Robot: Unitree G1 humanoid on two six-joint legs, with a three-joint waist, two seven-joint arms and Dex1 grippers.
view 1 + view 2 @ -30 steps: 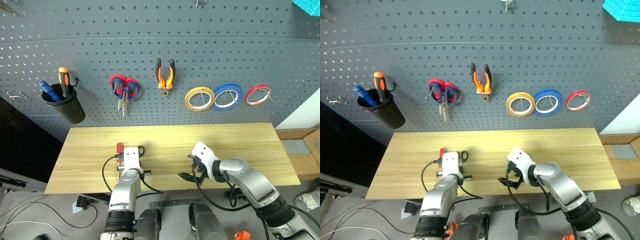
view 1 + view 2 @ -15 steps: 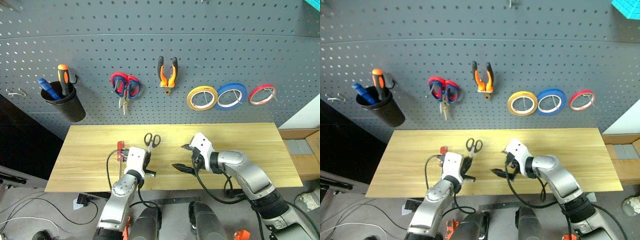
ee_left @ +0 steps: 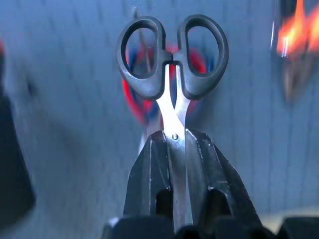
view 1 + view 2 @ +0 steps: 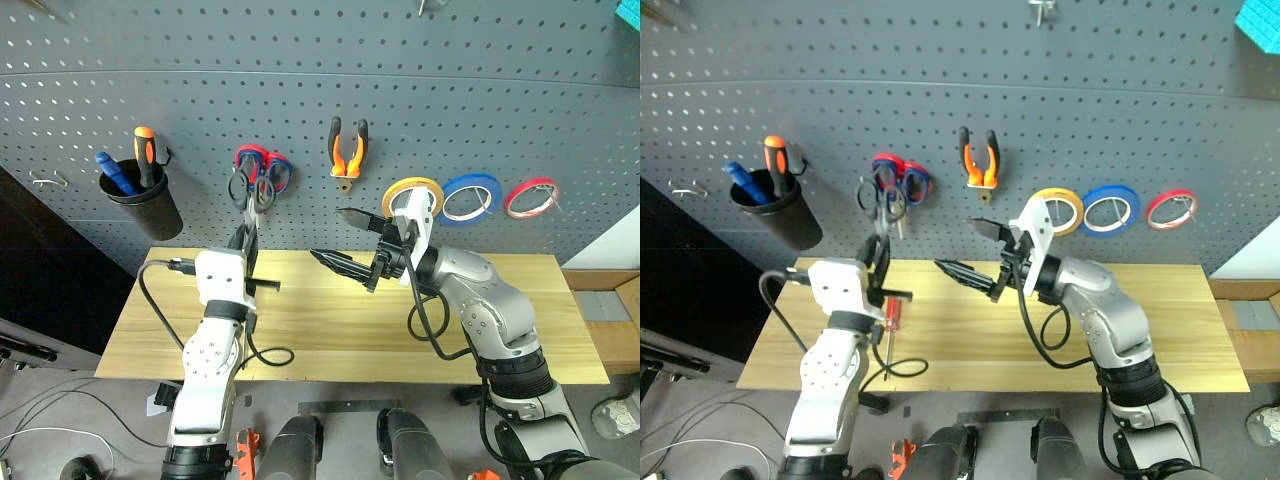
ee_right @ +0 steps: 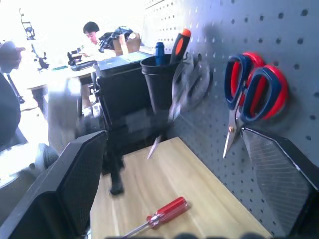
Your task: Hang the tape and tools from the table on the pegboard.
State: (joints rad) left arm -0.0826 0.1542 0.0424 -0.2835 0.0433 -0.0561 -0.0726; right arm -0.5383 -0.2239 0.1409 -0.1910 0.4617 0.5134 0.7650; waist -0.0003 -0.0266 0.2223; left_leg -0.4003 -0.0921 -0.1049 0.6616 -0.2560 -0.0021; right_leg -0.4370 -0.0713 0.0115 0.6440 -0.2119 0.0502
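Observation:
My left gripper is shut on the blades of the black-handled scissors. It holds them handles-up in front of the pegboard, just left of the hanging red-and-blue scissors. In the left wrist view the fingers clamp the steel blades of the scissors. My right gripper is open and empty, pointing left above the table. The red-handled screwdriver lies on the table. The pliers and the yellow tape hang on the board.
A black cup holding orange and blue-handled tools hangs at the left, with a bare hook beside it. A blue tape ring and a red tape ring hang at the right. A person sits far off.
Both arms have risen from the table. The left gripper lifted the black-handled scissors up to the pegboard and tipped them upright. The open right gripper rose and swung left.

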